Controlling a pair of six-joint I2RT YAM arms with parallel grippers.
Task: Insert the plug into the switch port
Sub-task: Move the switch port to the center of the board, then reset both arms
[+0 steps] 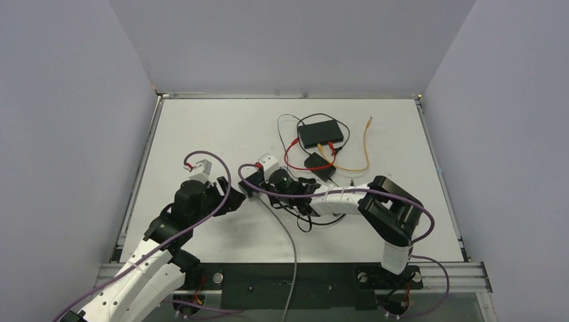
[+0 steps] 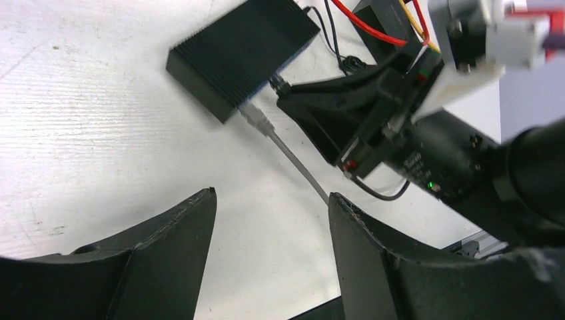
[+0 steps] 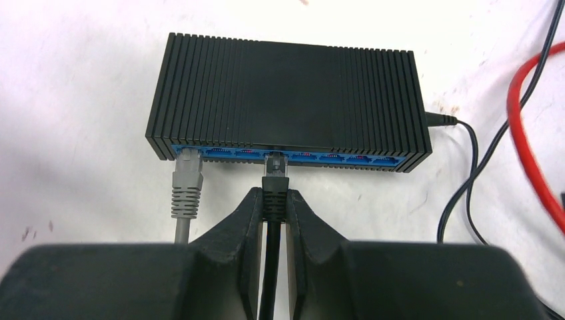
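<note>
Black base rail [image 1: 288,276], scuffed white tabletop [image 1: 215,127], switch [image 3: 286,93], black plug [image 3: 274,181], grey walls [image 1: 288,40]

bright, even, diffuse light from above on a white table [image 1: 201,127], casting only faint soft shadows beside the cables [image 1: 367,144]. left wrist view blurs toward its upper right corner. right wrist view shows the switch [image 3: 286,93] and plug [image 3: 275,183] sharp.

The black moulded plug's [image 3: 275,175] cord was visible between the right gripper's [image 3: 274,198] fingers. Its depth in the ribbed black plastic switch [image 3: 286,93] was unclear. The glossy red cable [image 3: 516,120] was cut off at the picture's right edge.
</note>
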